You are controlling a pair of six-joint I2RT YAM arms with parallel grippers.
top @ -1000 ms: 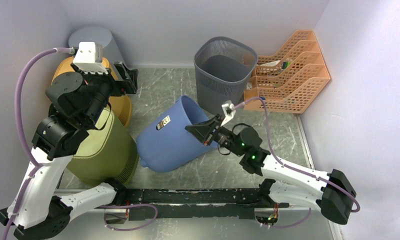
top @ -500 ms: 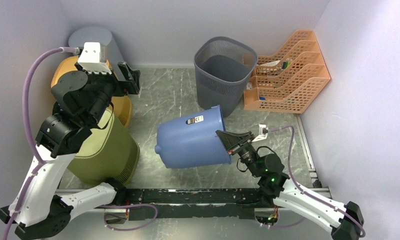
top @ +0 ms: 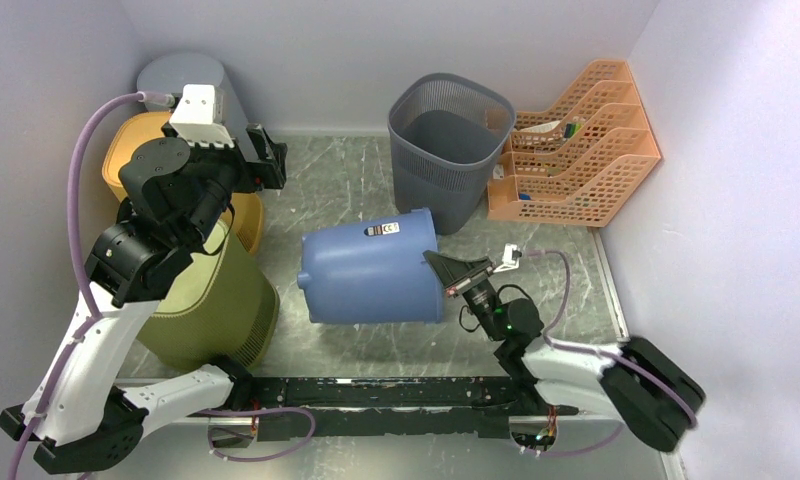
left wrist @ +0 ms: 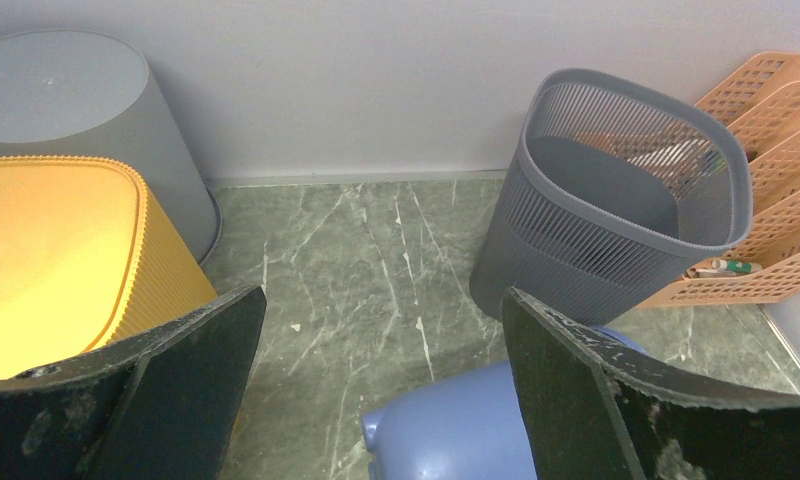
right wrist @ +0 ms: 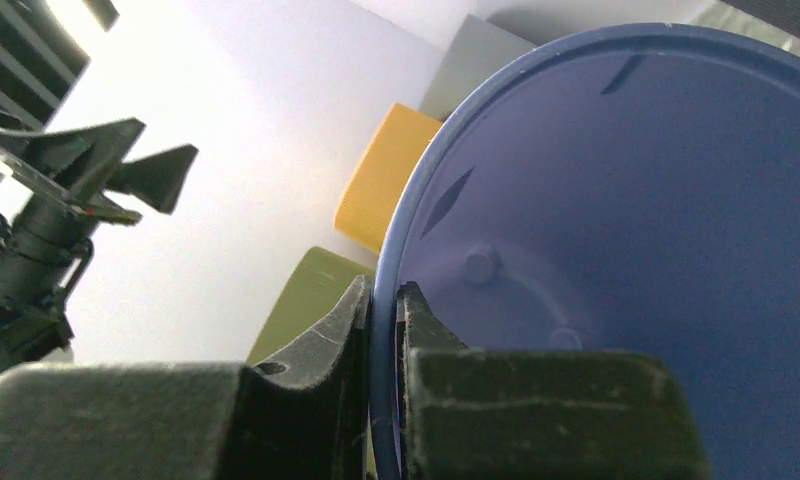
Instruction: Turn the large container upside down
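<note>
My right gripper (top: pixel 438 268) pinches the rim of the blue container (top: pixel 371 272). One finger is inside the mouth and one outside, pressed close with only the thin plastic wall between them. In my right wrist view the blue rim runs up between my fingertips (right wrist: pixel 344 322), and the smooth inside of the container fills the right of the picture.

Seen from above, the blue container lies on its side in the middle of the green marble table (top: pixel 336 185). Its open mouth faces right, towards my right arm, and its closed base faces left. A small white label (top: pixel 384 229) shows on its upper side. I cannot tell whether its underside touches the table or hangs just above it.

My left gripper (top: pixel 261 158) hangs high at the rear left, its jaws spread wide with nothing between them. In my left wrist view a corner of the blue container shows at the bottom edge.

A grey mesh bin (top: pixel 451 140) stands upright just behind the blue container, with orange file racks (top: pixel 576 150) beside it against the right wall. Along the left side, from back to front, stand a grey round tub (left wrist: pixel 66 100), a yellow ribbed bin (left wrist: pixel 56 260) and an olive green bin (top: pixel 211 300), each with a flat closed top showing.
</note>
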